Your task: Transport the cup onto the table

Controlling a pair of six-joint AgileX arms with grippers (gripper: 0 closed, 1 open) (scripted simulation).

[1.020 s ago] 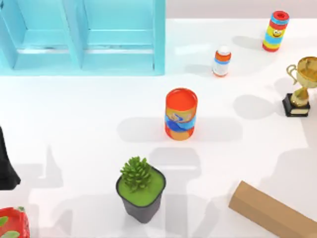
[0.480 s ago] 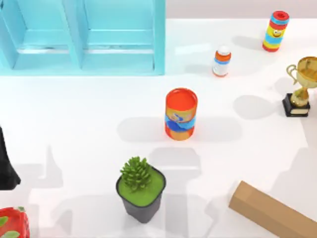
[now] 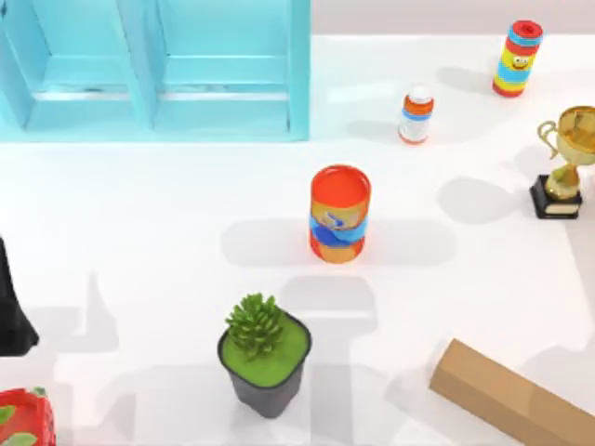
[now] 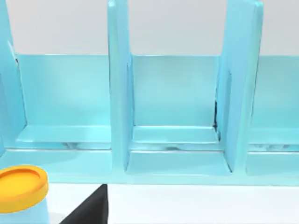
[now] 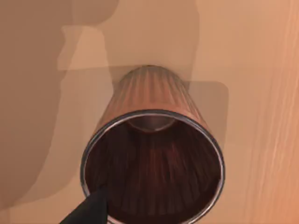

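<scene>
The cup (image 5: 152, 140) is a glossy reddish-brown tapered cup with no handle. In the right wrist view I look down into its mouth, and it stands upright on a tan, wood-coloured surface. A dark part of my right gripper (image 5: 91, 210) sits at the cup's near rim. The white table (image 3: 139, 204) spans the top view. My left arm (image 3: 11, 311) is parked at the table's left edge, and a dark part of its gripper (image 4: 91, 210) faces the shelf.
A light blue shelf unit (image 3: 153, 70) fills the back left. An orange-and-blue cylinder (image 3: 340, 214) stands mid-table, a plant pot (image 3: 265, 358) in front of it and a brown box (image 3: 507, 400) at the front right. A trophy (image 3: 562, 163), a bottle (image 3: 416, 114) and a striped tube (image 3: 518, 58) stand at the right.
The large shadow at the table's right edge has shrunk and slid toward the lower right. Nothing on the table has moved, and the left arm is still.
</scene>
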